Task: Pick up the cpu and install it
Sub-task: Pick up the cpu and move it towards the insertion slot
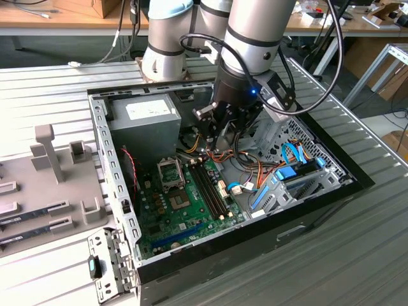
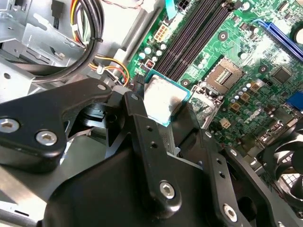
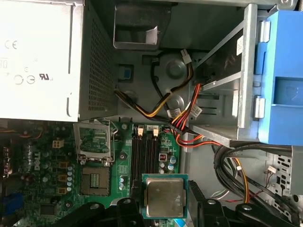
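The cpu, a small square chip with a silver-grey top and a thin green rim, is held flat between my black fingers in both wrist views. My gripper is shut on it and hangs inside the open computer case, above the memory slots of the green motherboard. The cpu has pale residue on its top. The open socket, with its metal plate raised, lies off to one side of the chip, apart from it.
A grey power-supply box fills the case's far corner, at the exterior view's left. Bundled coloured cables and a blue drive bracket crowd the case's other side. Grey holders stand on the table outside.
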Controlling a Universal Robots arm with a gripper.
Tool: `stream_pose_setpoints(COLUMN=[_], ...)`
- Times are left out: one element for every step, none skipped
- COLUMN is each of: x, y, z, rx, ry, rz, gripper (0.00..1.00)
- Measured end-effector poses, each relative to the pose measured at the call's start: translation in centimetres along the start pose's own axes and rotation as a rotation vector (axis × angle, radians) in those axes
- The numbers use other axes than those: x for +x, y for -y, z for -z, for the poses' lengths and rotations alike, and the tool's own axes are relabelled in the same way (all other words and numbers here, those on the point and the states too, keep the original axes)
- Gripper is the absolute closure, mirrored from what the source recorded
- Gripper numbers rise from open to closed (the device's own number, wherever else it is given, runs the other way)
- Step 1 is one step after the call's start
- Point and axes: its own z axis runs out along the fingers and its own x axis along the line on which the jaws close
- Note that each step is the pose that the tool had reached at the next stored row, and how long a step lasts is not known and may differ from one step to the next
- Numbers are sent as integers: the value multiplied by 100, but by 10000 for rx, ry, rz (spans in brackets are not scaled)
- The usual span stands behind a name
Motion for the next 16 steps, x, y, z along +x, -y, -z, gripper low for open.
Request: stream_pose_setpoints(x=[9, 16, 27, 28, 30, 31, 31, 31, 32, 32, 31, 31, 32, 33, 35, 36], y=[0, 0, 0, 0, 0, 0, 0, 0, 0, 0, 0, 0, 0, 0, 0, 0], z=[-6, -11, -18, -21, -25, -30, -34, -39, -43, -44, -45, -46, -48, -48, -50, -52], rx=[1, 0, 1, 0, 1, 0, 0, -1, 1, 3, 0, 0, -1, 0, 0, 0], ry=[0, 0, 0, 0, 0, 1, 0, 1, -1, -1, 0, 0, 1, 0, 0, 0], rz=[0, 0, 0, 1, 2, 1, 1, 0, 0, 0, 1, 0, 2, 2, 1, 1], gripper=[53, 53, 53, 53, 53, 53, 53, 53, 53, 53, 53, 53, 53, 53, 53, 53])
